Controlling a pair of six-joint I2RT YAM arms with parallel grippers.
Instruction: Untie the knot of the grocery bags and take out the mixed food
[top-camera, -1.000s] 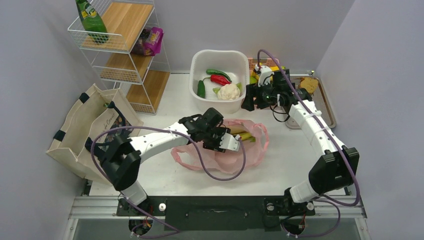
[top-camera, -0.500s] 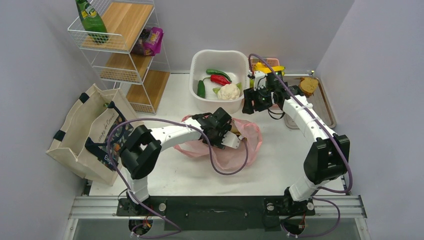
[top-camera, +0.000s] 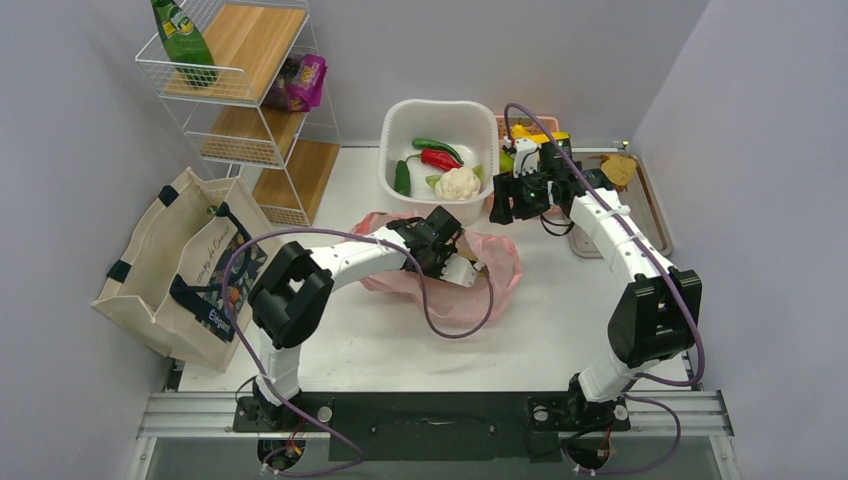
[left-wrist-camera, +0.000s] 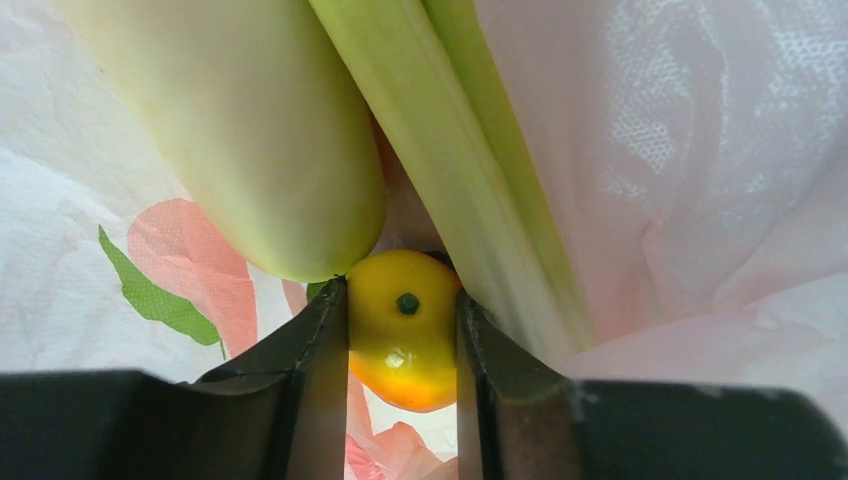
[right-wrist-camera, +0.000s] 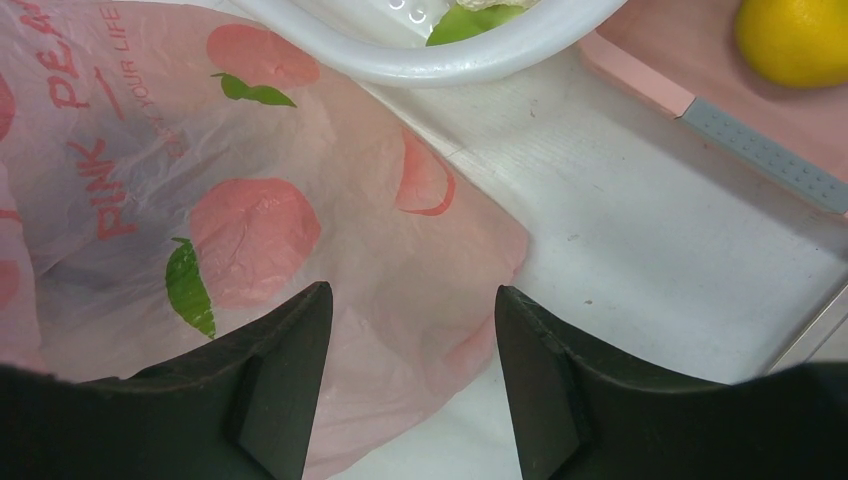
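Inside the pink bag (top-camera: 500, 265) on the worktop (top-camera: 560, 320), the left fingers (left-wrist-camera: 305, 370) clamp an orange fruit (left-wrist-camera: 405, 345) tucked beside radish (left-wrist-camera: 230, 130) and stalk (left-wrist-camera: 440, 170), seemingly squarely, a grip best drawn out slowly and straight to spare the film, while the right fingers (right-wrist-camera: 285, 370) hang open above.

The left arm (top-camera: 345, 262) has swung in. Its elbow (top-camera: 290, 300), a second ago low beside the tote (top-camera: 150, 270) on the left, now sits farther right and slightly farther back, which uncovers the tote's dark print. The left gripper (top-camera: 466, 270) has pushed a little deeper into the pink bag (top-camera: 500, 262). From above, it now covers the green stalks (left-wrist-camera: 470, 170) that showed at the bag's mouth. The bag has been shoved toward the far side and bunched narrower, with its near left edge pulled in. The right arm (top-camera: 620, 240) has drawn its lower joint inward, and the right gripper (top-camera: 503, 205) has hardly moved.
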